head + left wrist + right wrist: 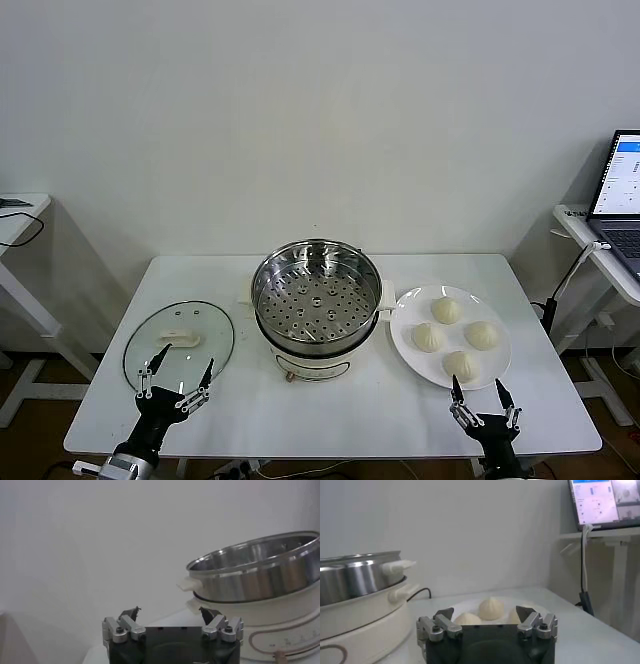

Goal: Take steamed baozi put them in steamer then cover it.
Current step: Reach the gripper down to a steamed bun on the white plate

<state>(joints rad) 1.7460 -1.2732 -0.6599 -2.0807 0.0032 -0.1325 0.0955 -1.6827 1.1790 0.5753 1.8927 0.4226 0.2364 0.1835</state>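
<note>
We are looking at two matching arms ending in black bodies. The left gripper [178, 378] is showing slim black fingers with silvery metal joints, and the right gripper [483, 397] is wearing the same. In the wrist views each gripper [170, 614] [485, 613] is presenting a dark rounded housing, grey metal knuckle blocks with round black screws, and pointed black fingertips [524, 613]. A pale grey cuff is showing at the left wrist

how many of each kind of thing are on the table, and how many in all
buns: 4, all on the plate
plate: 1
steamer pot: 1, no lid on it
glass lid: 1, flat on the table
total: 7
</note>
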